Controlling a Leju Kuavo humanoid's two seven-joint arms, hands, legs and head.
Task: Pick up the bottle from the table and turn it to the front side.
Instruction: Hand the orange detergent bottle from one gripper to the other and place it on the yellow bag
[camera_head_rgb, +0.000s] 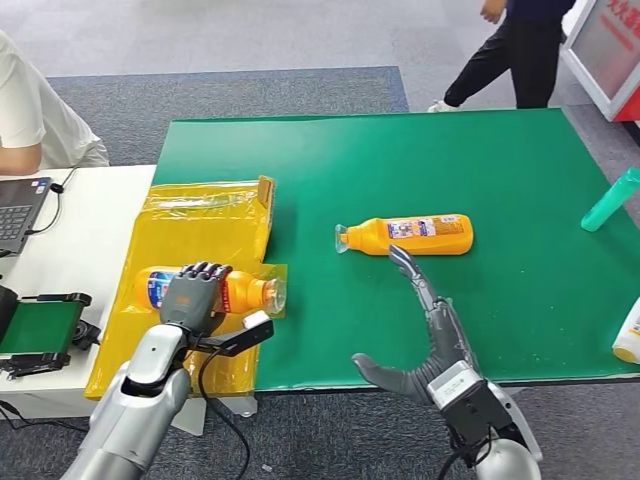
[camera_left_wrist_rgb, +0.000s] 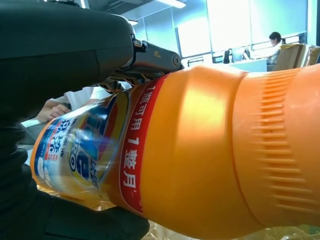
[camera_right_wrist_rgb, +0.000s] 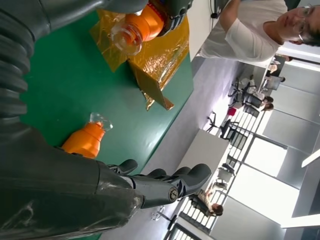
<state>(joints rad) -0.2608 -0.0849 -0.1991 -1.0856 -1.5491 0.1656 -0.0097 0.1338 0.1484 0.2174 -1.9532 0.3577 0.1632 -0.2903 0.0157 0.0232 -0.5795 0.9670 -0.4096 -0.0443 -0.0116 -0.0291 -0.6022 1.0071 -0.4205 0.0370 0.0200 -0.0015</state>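
Observation:
Two orange bottles with clear caps are in view. One bottle (camera_head_rgb: 411, 235) lies on its side on the green mat (camera_head_rgb: 490, 170), cap toward the left, label up. My right hand (camera_head_rgb: 423, 330) hovers open just in front of it, fingers stretched toward its middle, not touching. The other bottle (camera_head_rgb: 241, 291) lies over the yellow plastic bag (camera_head_rgb: 196, 225) at the mat's left edge, and my left hand (camera_head_rgb: 195, 297) grips its labelled body. The left wrist view shows that bottle (camera_left_wrist_rgb: 188, 150) close up with dark fingers (camera_left_wrist_rgb: 60, 50) wrapped over it. The right wrist view shows both bottle necks (camera_right_wrist_rgb: 88, 139) (camera_right_wrist_rgb: 141, 27).
A teal bottle (camera_head_rgb: 611, 200) lies at the mat's right edge and a white bottle (camera_head_rgb: 628, 335) at the front right corner. A seated person (camera_head_rgb: 34, 115), a laptop (camera_head_rgb: 19, 210) and a small device (camera_head_rgb: 41, 330) are at the white table on the left. Another person (camera_head_rgb: 513, 55) walks behind.

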